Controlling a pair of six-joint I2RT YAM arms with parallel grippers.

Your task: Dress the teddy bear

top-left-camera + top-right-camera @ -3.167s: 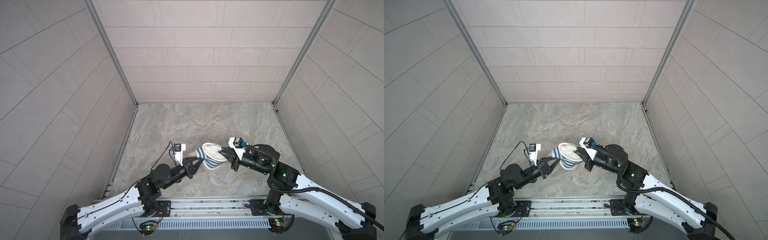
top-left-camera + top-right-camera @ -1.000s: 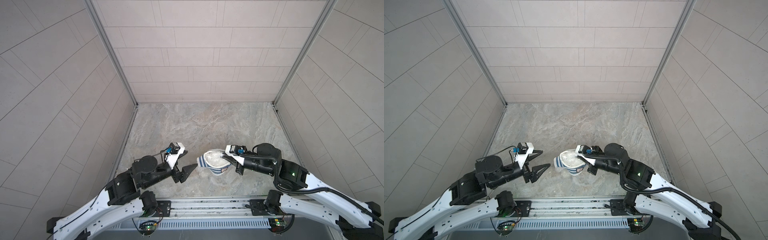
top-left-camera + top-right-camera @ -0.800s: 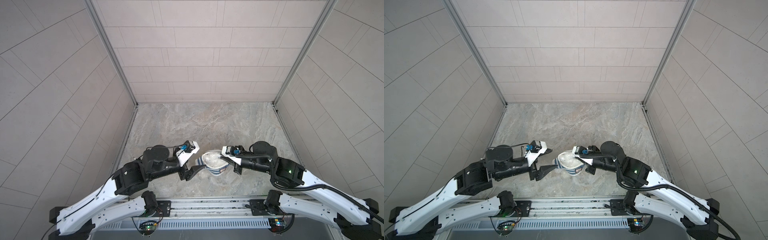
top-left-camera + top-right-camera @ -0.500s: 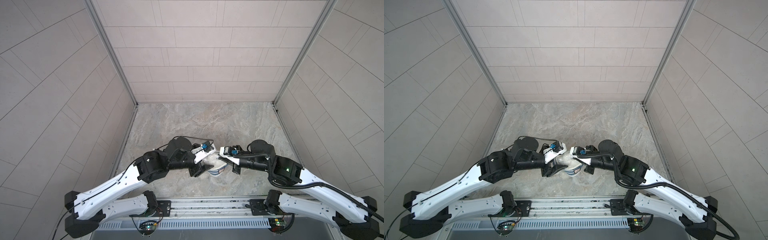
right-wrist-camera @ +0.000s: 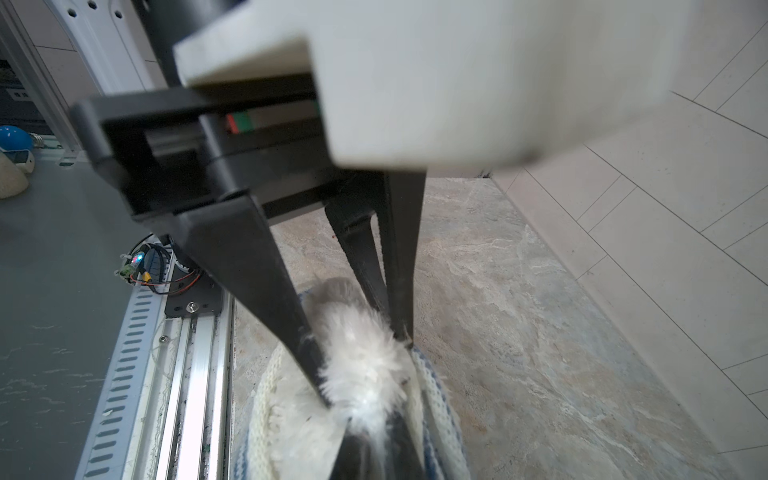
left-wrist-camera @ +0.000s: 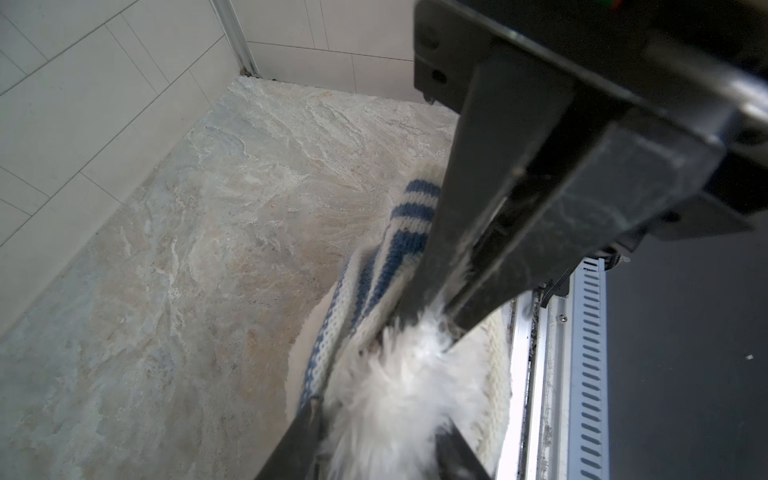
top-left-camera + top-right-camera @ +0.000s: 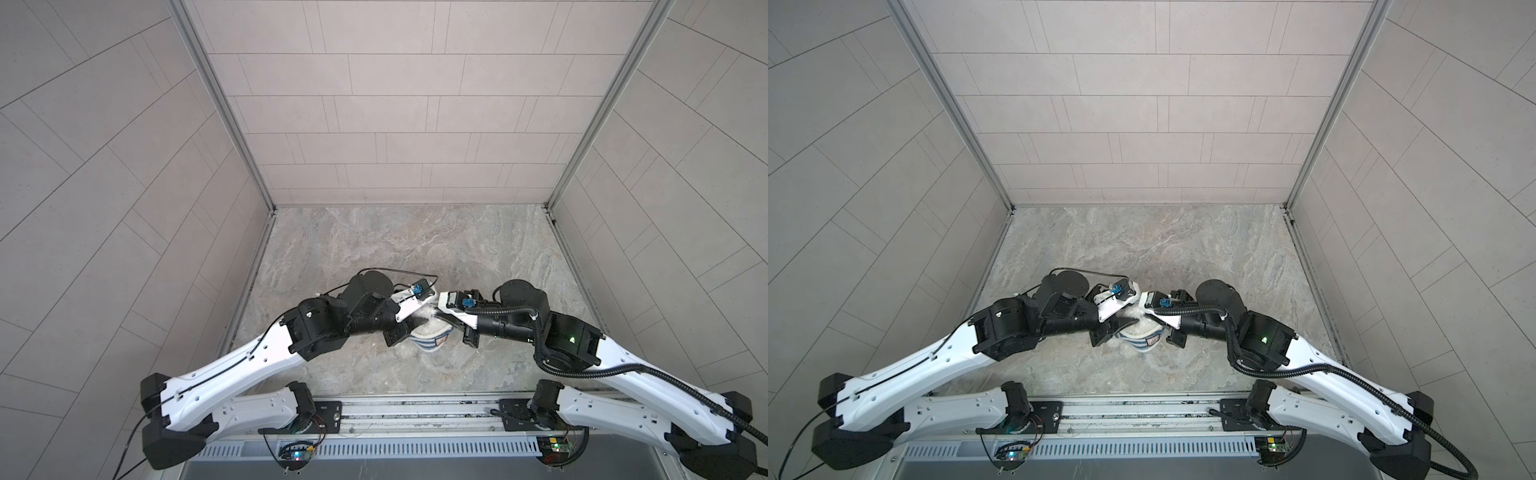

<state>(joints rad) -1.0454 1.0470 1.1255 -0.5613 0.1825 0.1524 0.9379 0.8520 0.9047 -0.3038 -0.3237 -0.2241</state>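
two hands meet on the teddy bear (image 5: 365, 365), bundled in its striped shirt (image 6: 399, 249) by the bench's (image 7: 374, 249) front edge. right hand (image 6: 432, 311) clenches its fur; left hand (image 6: 378, 419) straddles fur — gripping or not, cannot tell. it should pinch a limb, not fluff.

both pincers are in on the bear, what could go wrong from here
1. The right pincer is shut on just a tuft of fur on the teddy bear; a pull may slip off or tear fibres out.
2. The left pincer straddles fur right beside the striped shirt; it may clamp both together, so the shirt bunches instead of sliding on.
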